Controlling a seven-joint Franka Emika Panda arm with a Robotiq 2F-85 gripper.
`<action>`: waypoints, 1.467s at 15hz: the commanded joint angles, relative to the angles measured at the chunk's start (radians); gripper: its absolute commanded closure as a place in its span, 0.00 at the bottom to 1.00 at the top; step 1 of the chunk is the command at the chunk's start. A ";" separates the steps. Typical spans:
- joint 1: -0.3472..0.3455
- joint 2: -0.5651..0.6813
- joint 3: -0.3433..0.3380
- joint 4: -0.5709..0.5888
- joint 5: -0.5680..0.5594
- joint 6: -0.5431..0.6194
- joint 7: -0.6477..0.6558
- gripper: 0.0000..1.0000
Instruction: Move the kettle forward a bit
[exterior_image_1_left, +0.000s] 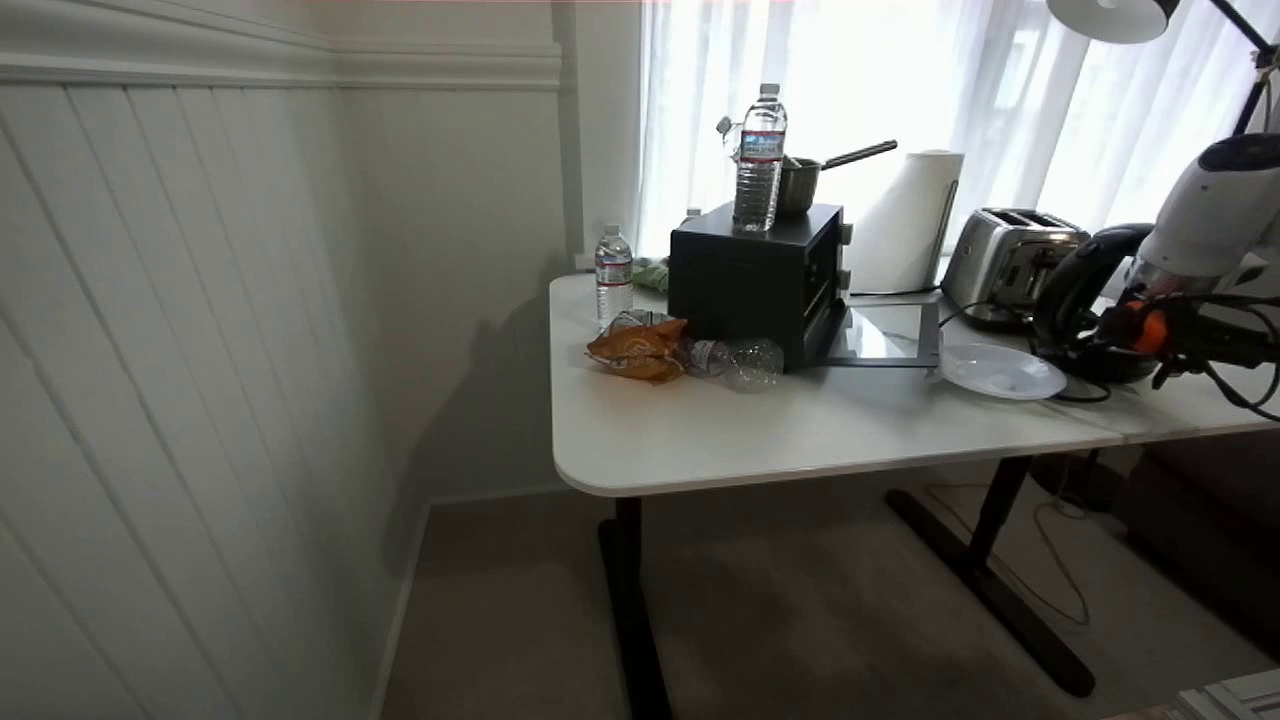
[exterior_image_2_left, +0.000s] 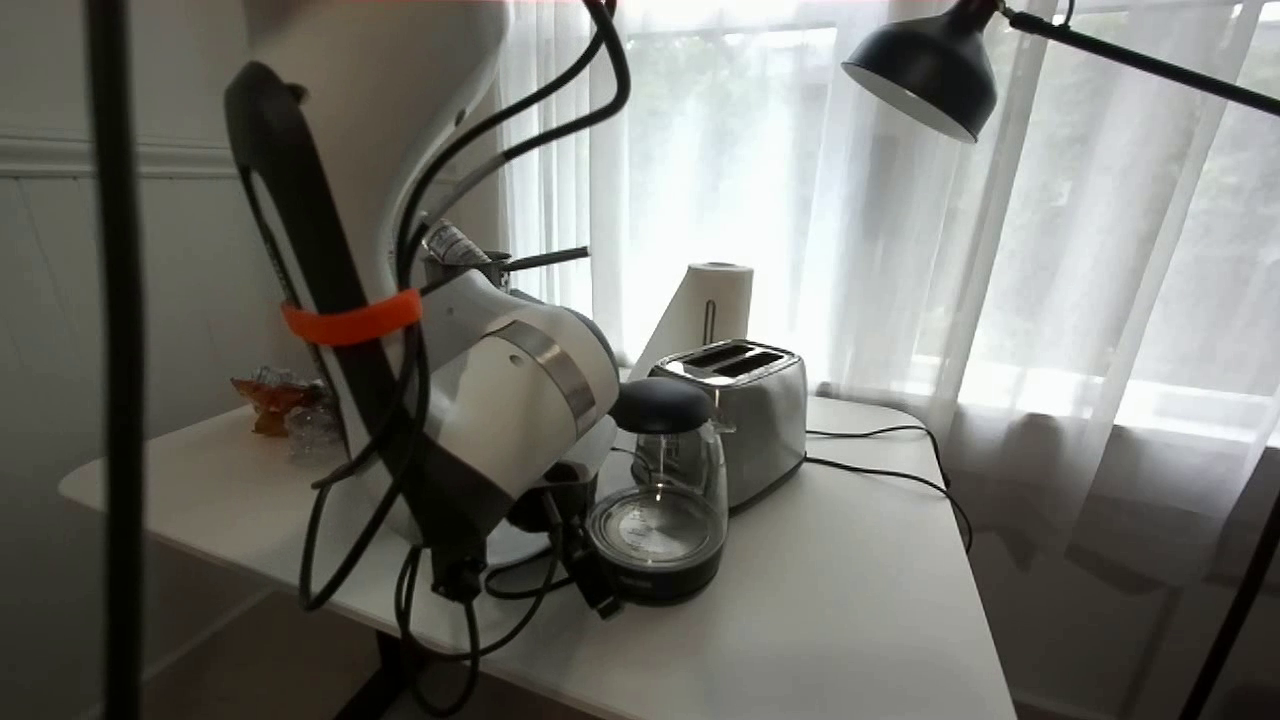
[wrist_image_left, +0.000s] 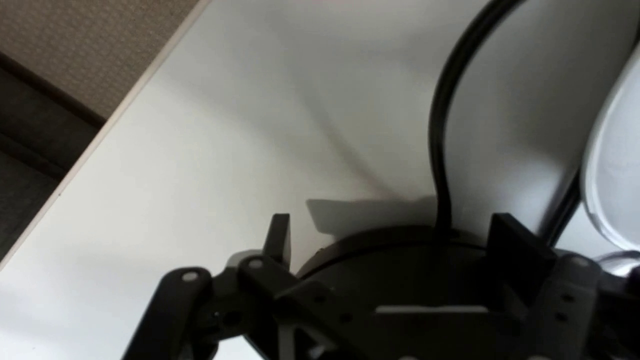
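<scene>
Clear glass and black trim are combined in the rounded electric kettle (exterior_image_2_left: 660, 490), which is seen upright on the long white table (exterior_image_2_left: 840, 600) in both exterior views, just beside the shiny silver two-slot toaster (exterior_image_2_left: 768, 420). On its round, flat black base (exterior_image_2_left: 670, 582) a faint mark is shown in an exterior view, too small to be read. By the tall clear plastic water bottle (exterior_image_1_left: 760, 180) on the black boxy appliance (exterior_image_1_left: 735, 290) a white, blue and red label (exterior_image_1_left: 762, 146) is carried, its words blurred; pale print on the crumpled orange snack bag (exterior_image_1_left: 640, 350) is equally blurred. The kettle's long axis is set vertical, the domed black lid (exterior_image_2_left: 662, 405) uppermost, and its curved black handle (exterior_image_1_left: 1070, 280) is turned toward the side where the shallow white bowl (exterior_image_1_left: 1003, 372) is placed. At that handle side the black two-fingered gripper (wrist_image_left: 391, 225) is positioned; its fingers (wrist_image_left: 279, 240) are spread apart, and between them a dark rounded part of the kettle is framed in the wrist view. Whether the handle is touched by either finger cannot be told
</scene>
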 joint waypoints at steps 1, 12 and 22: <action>0.018 0.035 0.004 0.055 -0.130 -0.040 0.177 0.00; 0.013 0.100 0.009 0.137 -0.290 -0.181 0.428 0.00; -0.071 0.144 -0.024 0.230 -0.471 -0.095 0.417 0.00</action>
